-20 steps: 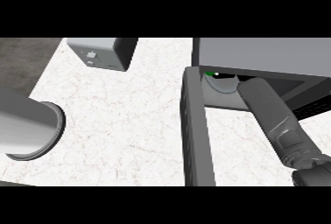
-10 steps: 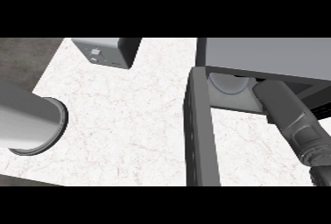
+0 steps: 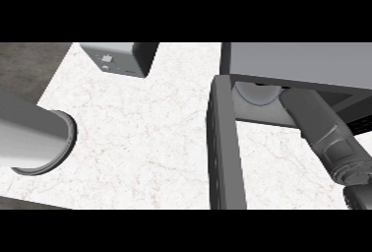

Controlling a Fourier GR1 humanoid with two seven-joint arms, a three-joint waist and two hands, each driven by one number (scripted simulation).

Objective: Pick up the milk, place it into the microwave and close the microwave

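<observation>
Two steps apparently remaining: release, then shutting microwave (image 3: 298, 64). Door (image 3: 224, 147) standing open, edge-on toward view. Right forearm (image 3: 323, 133) reaching into cavity past pale round plate (image 3: 256, 93). Right hand hidden inside, finger state impossible to tell. Milk unseen, presumably inside cavity. Large pale cylinder at left edge on counter (image 3: 145, 138), left arm out of view.

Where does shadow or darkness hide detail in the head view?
Head view: the microwave cavity is dim beneath its top, so only a pale round shape shows inside; the right forearm runs into that opening, hiding its hand. The open door appears edge-on and dark. The marble counter is evenly lit, without glare.
</observation>
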